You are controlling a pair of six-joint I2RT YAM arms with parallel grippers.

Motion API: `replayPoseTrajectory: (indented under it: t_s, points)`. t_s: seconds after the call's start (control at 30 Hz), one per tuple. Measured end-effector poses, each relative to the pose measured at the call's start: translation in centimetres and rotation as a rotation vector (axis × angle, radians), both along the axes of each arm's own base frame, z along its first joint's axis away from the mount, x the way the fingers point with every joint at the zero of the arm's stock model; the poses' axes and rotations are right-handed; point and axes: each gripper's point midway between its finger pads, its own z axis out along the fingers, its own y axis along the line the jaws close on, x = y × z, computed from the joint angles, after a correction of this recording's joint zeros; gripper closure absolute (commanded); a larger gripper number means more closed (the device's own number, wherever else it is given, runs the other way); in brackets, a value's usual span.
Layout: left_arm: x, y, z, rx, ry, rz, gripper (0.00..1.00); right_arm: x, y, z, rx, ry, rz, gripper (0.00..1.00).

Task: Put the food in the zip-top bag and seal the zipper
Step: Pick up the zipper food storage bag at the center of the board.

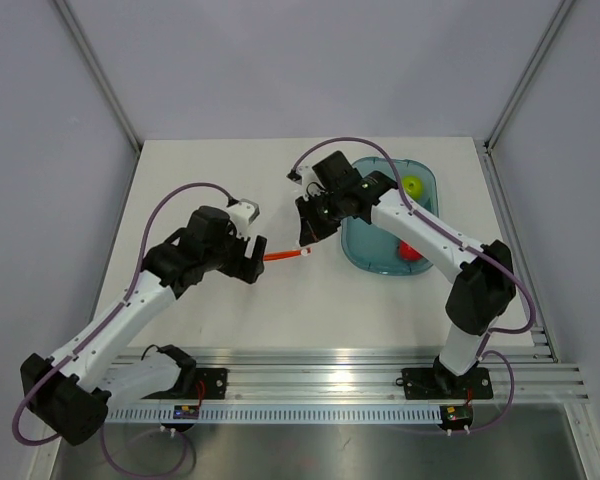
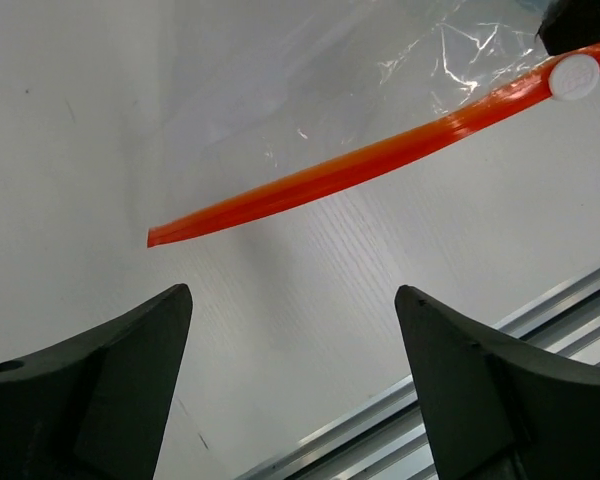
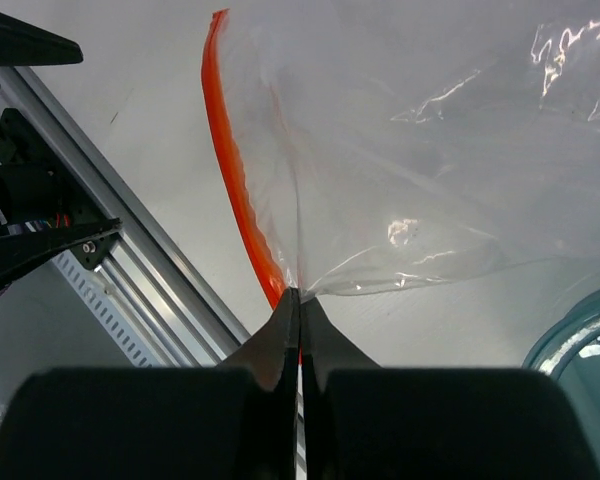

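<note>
The clear zip-top bag (image 3: 410, 150) is held up above the table with its orange-red zipper (image 1: 285, 256) (image 2: 370, 165) (image 3: 235, 170) along the near edge. My right gripper (image 1: 304, 240) (image 3: 299, 293) is shut on the bag's corner at the zipper's right end, by the white slider (image 2: 574, 76). My left gripper (image 1: 250, 262) (image 2: 292, 292) is open and empty, just short of the zipper's left end. A lime-green apple (image 1: 412, 185) and the red fruit (image 1: 409, 250) sit in the teal tray (image 1: 365, 258). The second green apple is hidden.
The aluminium rail (image 1: 350, 372) (image 2: 540, 310) runs along the table's near edge. Grey walls enclose the table at back and sides. The right arm (image 1: 430, 235) crosses over the tray.
</note>
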Motion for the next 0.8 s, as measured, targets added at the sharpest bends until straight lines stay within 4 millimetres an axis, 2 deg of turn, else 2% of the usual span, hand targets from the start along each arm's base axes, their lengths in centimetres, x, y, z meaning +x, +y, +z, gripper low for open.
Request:
replayPoseTrajectory:
  t_s: [0.17, 0.37, 0.47, 0.63, 0.8]
  points:
    - [-0.6, -1.3, 0.5, 0.010, -0.069, -0.090, 0.18, -1.3, -0.7, -0.1, -0.015, 0.033, 0.062, 1.00]
    - [-1.3, -1.1, -0.6, -0.013, -0.173, -0.134, 0.30, -2.7, -1.6, -0.7, -0.030, 0.082, 0.117, 1.00]
    - [-1.3, -1.5, -0.5, -0.004, -0.205, -0.173, 0.35, -2.8, -2.3, -1.1, -0.043, 0.098, 0.119, 1.00]
    - [-1.3, -3.4, -1.7, 0.048, -0.195, -0.280, 0.35, -3.4, -3.1, -1.7, -0.054, 0.121, 0.115, 1.00]
    - [-2.4, -5.0, -2.3, 0.062, -0.248, -0.380, 0.36, -3.5, -3.1, -1.6, -0.040, 0.128, 0.128, 1.00]
